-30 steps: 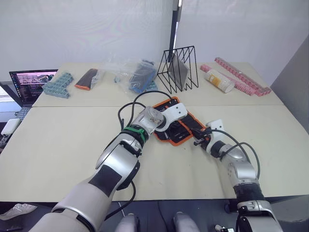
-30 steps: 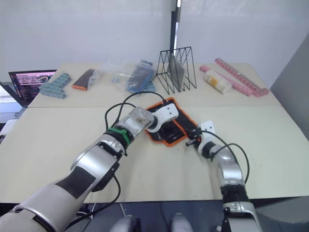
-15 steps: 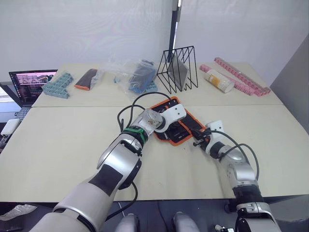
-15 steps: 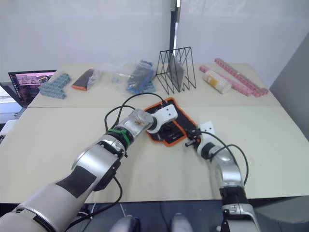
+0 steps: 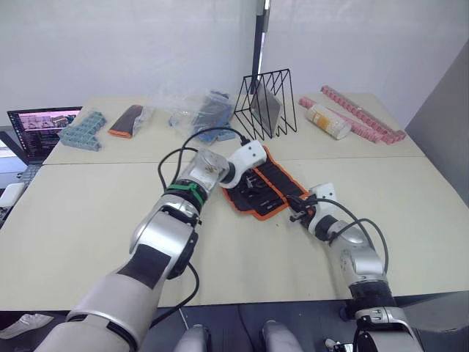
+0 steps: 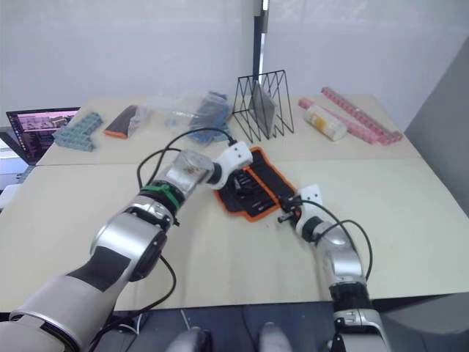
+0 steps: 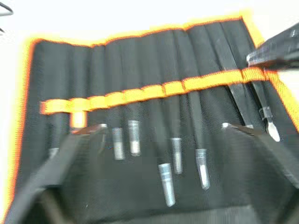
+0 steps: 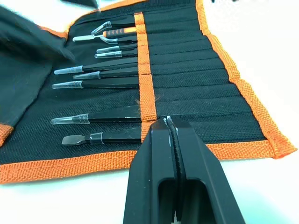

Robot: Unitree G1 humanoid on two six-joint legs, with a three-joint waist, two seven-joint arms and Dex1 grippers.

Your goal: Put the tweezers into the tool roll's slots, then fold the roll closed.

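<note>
Head views: tool roll (image 5: 262, 188) lies unrolled on the counter (image 5: 88, 213), between left end effector (image 5: 249, 178) and right end effector (image 5: 294, 215).

Left wrist: fingers spread wide over the slots (image 7: 154, 91); tweezers (image 7: 175, 149) seated.

Right wrist: fingers pressed together, empty, at the roll's orange edge.

Insertion looks finished; folding comes next.

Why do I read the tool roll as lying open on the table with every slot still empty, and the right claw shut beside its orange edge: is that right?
Not quite. The tool roll lies open, and the right claw is shut at its orange edge, but the slots are not empty: the right wrist view shows tweezers tucked under the orange band.
</note>
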